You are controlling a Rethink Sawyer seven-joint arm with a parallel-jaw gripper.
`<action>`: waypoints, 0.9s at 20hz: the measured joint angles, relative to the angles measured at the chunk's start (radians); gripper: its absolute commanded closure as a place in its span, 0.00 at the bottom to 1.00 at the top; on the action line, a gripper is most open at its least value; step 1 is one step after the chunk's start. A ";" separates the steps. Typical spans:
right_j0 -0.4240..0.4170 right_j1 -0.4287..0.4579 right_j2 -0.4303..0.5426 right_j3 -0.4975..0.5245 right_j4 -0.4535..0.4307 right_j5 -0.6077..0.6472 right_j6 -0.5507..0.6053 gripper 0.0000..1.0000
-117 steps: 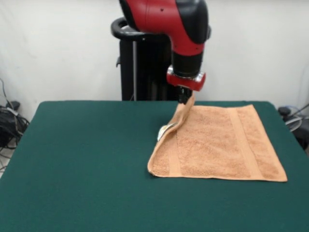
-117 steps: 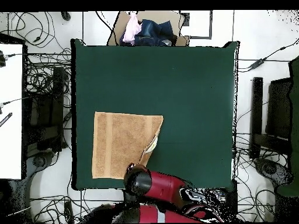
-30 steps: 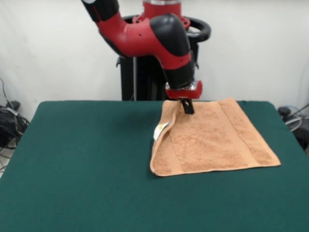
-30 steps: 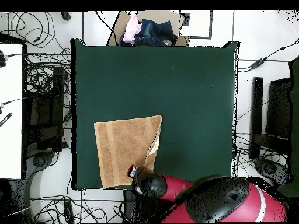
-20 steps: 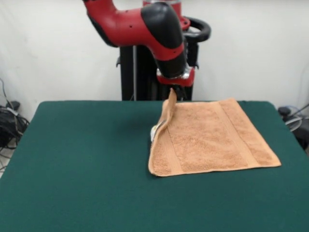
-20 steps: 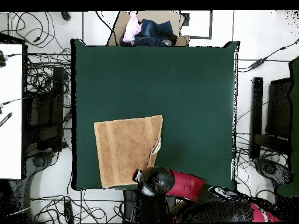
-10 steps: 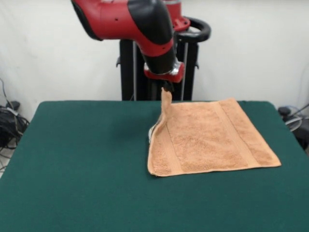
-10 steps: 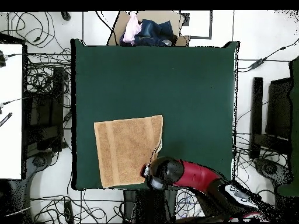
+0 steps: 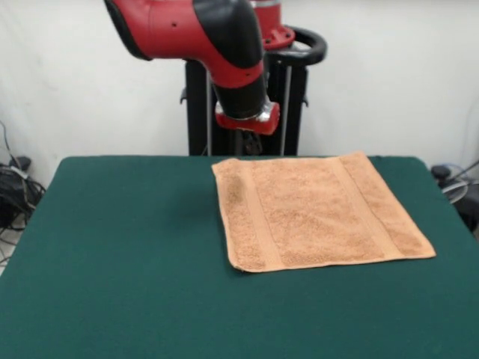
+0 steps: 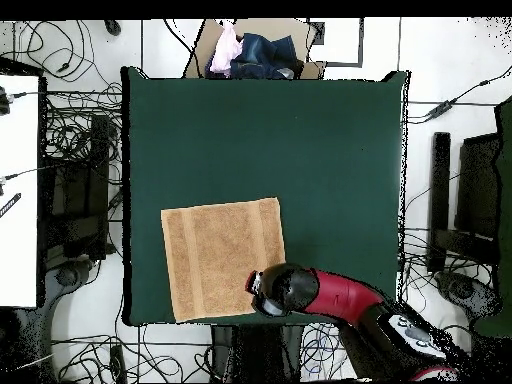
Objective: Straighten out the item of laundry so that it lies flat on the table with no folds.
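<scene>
The peach-orange towel [image 9: 318, 209] lies spread flat on the dark green table [image 9: 112, 247], at the right of the far side in the front view. Its band stripes run near the left and right edges. No label shows. My gripper [image 9: 241, 143] hangs just above the towel's far left corner, dark against the pedestal, and holds nothing. In the overhead view the towel [image 10: 222, 258] lies near the table's [image 10: 300, 150] bottom left edge. The arm's red wrist [image 10: 275, 290] covers the gripper by the towel's lower right corner.
The black pedestal [image 9: 217, 97] stands behind the table's far edge. In the overhead view a box of clothes [image 10: 250, 50] sits beyond the top edge, a white desk [image 10: 18, 190] at the left, and cables [image 10: 90, 130] lie on the floor around.
The towel corner that the gripper held lifted has dropped and now lies flat. The fold along that edge is gone. The gripper has shifted slightly left in the front view.
</scene>
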 measured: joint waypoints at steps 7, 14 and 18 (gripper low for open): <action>0.044 -0.048 0.000 0.007 0.023 0.000 0.000 1.00; 0.096 -0.046 -0.005 0.006 0.039 0.000 0.000 1.00; 0.133 -0.034 -0.019 0.006 0.039 -0.005 0.000 1.00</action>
